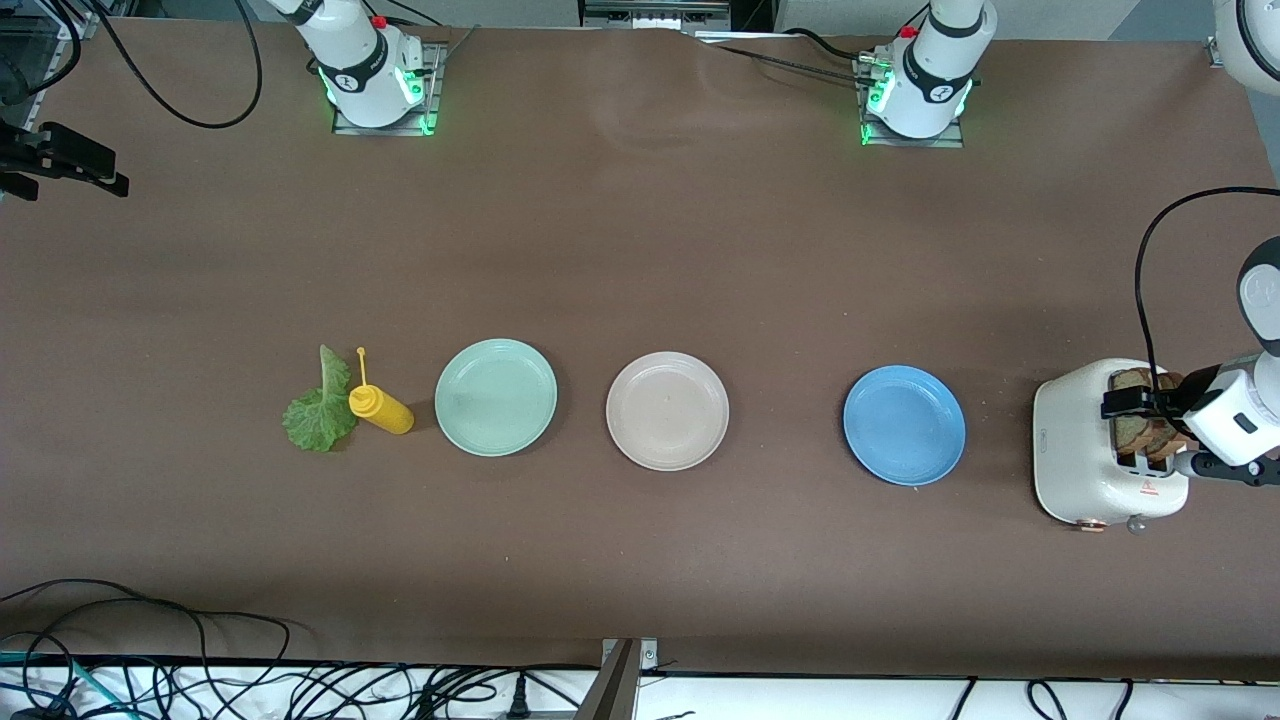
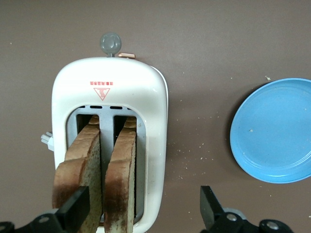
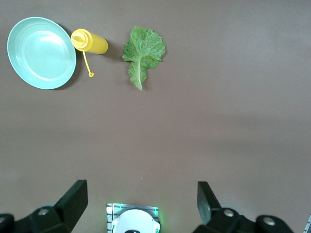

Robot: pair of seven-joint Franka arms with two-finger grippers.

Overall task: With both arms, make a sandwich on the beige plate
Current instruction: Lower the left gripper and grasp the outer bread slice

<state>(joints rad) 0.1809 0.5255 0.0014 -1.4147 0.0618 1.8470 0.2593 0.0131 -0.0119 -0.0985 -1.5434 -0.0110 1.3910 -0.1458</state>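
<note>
The beige plate [image 1: 667,410] lies bare at the table's middle. Two brown bread slices [image 1: 1150,420] [image 2: 121,165] stand in a white toaster [image 1: 1080,450] [image 2: 155,121] at the left arm's end. My left gripper [image 1: 1160,400] [image 2: 142,211] hangs open just over the toaster's slots. One of its fingers [image 2: 73,208] is beside the outer slice, and the other is past the toaster's side. The lettuce leaf [image 1: 320,415] [image 3: 143,51] lies flat toward the right arm's end. My right gripper [image 3: 141,208], partly in the front view, is open and high over the table by its own base.
A yellow squeeze bottle [image 1: 382,408] [image 3: 90,42] lies on its side between the lettuce and a mint-green plate [image 1: 495,397] [image 3: 41,52]. A blue plate [image 1: 904,424] [image 2: 274,131] sits between the beige plate and the toaster. Cables run along the table's near edge.
</note>
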